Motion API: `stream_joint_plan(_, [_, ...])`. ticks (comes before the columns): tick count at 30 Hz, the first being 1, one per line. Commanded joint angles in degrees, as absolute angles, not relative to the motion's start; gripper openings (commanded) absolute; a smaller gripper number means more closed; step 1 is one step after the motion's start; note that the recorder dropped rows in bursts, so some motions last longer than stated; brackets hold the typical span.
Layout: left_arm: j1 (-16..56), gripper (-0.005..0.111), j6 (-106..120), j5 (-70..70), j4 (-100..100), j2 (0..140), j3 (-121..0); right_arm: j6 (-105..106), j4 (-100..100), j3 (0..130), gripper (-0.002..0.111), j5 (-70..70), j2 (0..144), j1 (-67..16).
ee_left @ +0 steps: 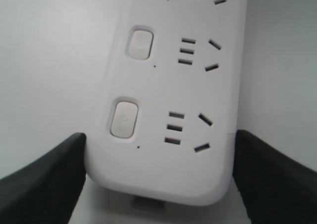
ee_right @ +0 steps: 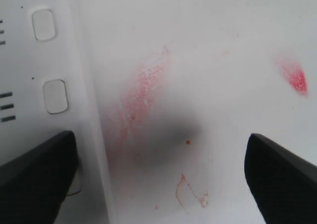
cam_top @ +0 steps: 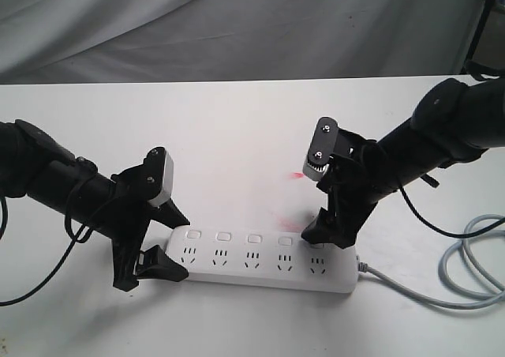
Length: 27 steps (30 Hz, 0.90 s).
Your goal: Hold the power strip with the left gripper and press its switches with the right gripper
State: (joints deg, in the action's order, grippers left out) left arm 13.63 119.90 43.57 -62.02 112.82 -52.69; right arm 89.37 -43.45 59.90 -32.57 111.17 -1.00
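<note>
The white power strip [cam_top: 260,264] lies flat on the table near the front. My left gripper [cam_top: 175,242] is shut on its left end, and in the left wrist view both black jaws touch the sides of the strip [ee_left: 168,174]. Two of its switches [ee_left: 124,119] show close up there. My right gripper [cam_top: 325,215] hangs over the strip's right end, open wide. One of its fingers [ee_right: 34,179] covers part of the end switch, the other is over bare table. Whether it presses, I cannot tell. Two more switches [ee_right: 55,96] show beside that finger.
The strip's grey cord [cam_top: 473,270] runs off its right end and loops at the table's right edge. Red smears [cam_top: 296,175] mark the white table [cam_top: 237,136] behind the strip. A grey cloth backdrop [cam_top: 237,25] hangs behind the table.
</note>
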Motion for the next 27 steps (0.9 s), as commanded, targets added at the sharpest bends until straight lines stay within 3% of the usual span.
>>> stream_joint_plan(1, [14.07,0.0,120.02,43.49,-62.49,112.71,-53.0,91.37,-41.95,59.38,0.084,-31.92,109.81,-0.54])
stream_joint_plan(22, [14.07,0.0,120.02,43.49,-62.49,112.71,-53.0,89.39,-56.01,59.38,0.084,-34.26,92.82,-0.54])
stream_joint_plan(27, [14.07,0.0,120.02,43.49,-62.49,112.71,-53.0,87.75,-56.01,59.14,0.069,-36.74,90.46,-0.54])
